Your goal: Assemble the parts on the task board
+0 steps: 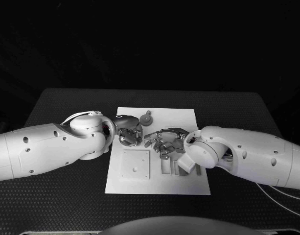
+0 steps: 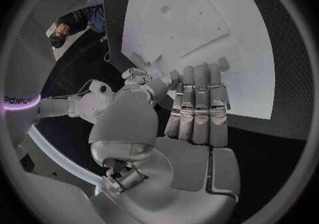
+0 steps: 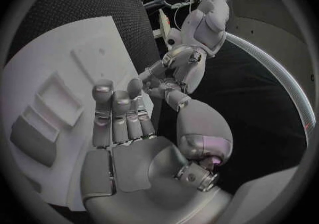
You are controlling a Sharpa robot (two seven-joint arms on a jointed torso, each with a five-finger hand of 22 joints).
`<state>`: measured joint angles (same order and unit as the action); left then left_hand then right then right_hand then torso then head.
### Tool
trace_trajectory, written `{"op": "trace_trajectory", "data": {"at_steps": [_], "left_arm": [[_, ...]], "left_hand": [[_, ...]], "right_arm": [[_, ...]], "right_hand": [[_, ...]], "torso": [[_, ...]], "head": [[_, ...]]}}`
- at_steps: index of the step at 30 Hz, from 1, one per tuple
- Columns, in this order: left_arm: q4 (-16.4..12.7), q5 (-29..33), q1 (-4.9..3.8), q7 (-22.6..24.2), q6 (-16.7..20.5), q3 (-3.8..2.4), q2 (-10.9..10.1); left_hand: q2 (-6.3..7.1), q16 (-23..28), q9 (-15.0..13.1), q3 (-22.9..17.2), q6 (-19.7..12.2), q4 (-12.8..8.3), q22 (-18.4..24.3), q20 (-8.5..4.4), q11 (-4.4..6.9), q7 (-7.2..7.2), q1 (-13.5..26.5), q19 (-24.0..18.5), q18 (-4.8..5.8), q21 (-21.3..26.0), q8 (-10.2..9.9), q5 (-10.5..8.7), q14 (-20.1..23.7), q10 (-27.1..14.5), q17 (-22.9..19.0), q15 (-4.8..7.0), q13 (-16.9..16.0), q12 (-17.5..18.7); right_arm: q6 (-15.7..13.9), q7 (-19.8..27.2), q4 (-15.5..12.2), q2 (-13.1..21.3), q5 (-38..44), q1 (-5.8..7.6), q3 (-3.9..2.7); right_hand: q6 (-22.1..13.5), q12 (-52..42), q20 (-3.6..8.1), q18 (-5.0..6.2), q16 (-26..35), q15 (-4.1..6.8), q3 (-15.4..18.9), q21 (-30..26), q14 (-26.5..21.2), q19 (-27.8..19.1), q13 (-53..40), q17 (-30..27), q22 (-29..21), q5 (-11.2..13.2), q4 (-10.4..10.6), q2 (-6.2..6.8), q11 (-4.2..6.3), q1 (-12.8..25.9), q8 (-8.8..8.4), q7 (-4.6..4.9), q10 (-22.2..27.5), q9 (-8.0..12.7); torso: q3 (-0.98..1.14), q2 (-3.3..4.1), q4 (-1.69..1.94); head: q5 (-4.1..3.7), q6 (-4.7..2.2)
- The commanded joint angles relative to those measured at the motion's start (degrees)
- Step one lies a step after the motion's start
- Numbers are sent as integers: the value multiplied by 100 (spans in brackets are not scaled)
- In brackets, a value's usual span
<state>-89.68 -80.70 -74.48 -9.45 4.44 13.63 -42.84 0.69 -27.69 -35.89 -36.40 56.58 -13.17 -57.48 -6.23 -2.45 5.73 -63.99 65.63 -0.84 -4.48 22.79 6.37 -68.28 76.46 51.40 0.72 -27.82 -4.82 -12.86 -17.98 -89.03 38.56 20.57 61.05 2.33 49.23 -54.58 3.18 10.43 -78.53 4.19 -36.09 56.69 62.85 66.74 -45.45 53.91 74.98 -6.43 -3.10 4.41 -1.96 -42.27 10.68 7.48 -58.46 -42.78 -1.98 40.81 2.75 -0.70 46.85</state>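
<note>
- Over the middle of the black table (image 1: 65, 186) we've got the white board (image 1: 157, 183), and both hands meet above its centre.
- Our left hand (image 1: 127, 133) comes in from the left side. From the wrist camera its fingers (image 2: 198, 104) lie curled and side by side, thumb off to one side, nothing in them that we can see, but it's mostly closed.
- Our right hand (image 1: 165, 143) sits just beside it, close enough that the fingertips nearly meet. Its wrist camera shows the fingers (image 3: 119, 115) partly curled over the board with nothing in the palm, so partly open.
- One small round grey part (image 1: 147, 118) sits on the far half of the board, just past the left hand.
- A square recessed plate (image 1: 135, 164) lies on the near left part of the board.
- Some long narrow pieces (image 1: 170, 166) lie next to that, partly hidden under the right arm, so we can't tell how many.
</note>
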Motion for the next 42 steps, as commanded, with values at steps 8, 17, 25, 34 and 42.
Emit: {"op": "trace_trajectory", "data": {"at_steps": [8, 17, 25, 34, 42], "left_arm": [[-68, -37, -1, 53, -55, -3, 22], [-97, -37, -1, 67, -69, -3, 34], [-125, -37, -1, 126, 12, -3, 54], [-135, -37, 0, 137, -11, -3, 60], [-127, -37, 0, 138, -67, -3, 73]], "left_hand": [[-23, 34, -13, -33, 27, -1, 7, -13, -5, 24, 15, 39, 68, 25, -2, 23, -30, 36, -9, 5, -10, 25], [-23, 35, -19, -34, 27, 0, 7, -13, -4, 24, 16, 40, 68, 25, -4, 24, -31, 37, -9, 6, -11, 27], [-23, 35, -24, -34, 28, 0, 7, -14, -4, 24, 17, 42, 68, 26, -6, 24, -33, 39, -9, 6, -12, 28], [-20, 35, -31, -34, 30, 0, 7, -15, -2, 23, 17, 46, 68, 25, -7, 27, -37, 44, -9, 8, -13, 29], [-20, 36, -38, -35, 31, 0, 7, -16, -2, 23, 17, 48, 68, 25, -8, 29, -39, 46, -9, 9, -14, 30]], "right_arm": [[4, 40, 30, -85, -144, 7, -1], [-12, 46, 76, -145, -133, 7, -1], [4, 53, 158, -216, -73, 7, -1], [-10, 82, 193, -220, -45, 6, -1], [-1, 112, 171, -225, -45, 6, -1]], "right_hand": [[-117, -57, 20, 457, 7, -45, -58, -15, -9, -28, -21, 12, 89, -3, -298, -142, -45, 51, -75, 141, 20, 73], [0, -77, 7, 457, 2, -27, -146, -6, -6, -16, -25, 11, 89, -10, -886, -410, -25, -64, -41, 118, 22, 75], [46, -78, -2, 457, 6, -17, -232, -7, 2, 11, -19, 5, 81, -10, -1086, -474, -14, -247, -9, 107, 14, 43], [58, -74, -10, 457, 11, -18, -228, -13, -3, 8, -16, 2, 79, -6, -1088, -480, -15, -248, 0, 107, 20, 34], [80, -73, -22, 457, 14, -16, -211, -19, -7, 6, -15, 1, 76, -3, -1075, -464, -12, -228, 17, 103, 22, 18]], "torso": [[-2, 2, 3], [1, 2, 3], [1, 4, 4], [3, 3, 3], [2, 3, 2]], "head": [[3, -1], [3, 4], [19, 5], [19, 8], [12, 13]]}}
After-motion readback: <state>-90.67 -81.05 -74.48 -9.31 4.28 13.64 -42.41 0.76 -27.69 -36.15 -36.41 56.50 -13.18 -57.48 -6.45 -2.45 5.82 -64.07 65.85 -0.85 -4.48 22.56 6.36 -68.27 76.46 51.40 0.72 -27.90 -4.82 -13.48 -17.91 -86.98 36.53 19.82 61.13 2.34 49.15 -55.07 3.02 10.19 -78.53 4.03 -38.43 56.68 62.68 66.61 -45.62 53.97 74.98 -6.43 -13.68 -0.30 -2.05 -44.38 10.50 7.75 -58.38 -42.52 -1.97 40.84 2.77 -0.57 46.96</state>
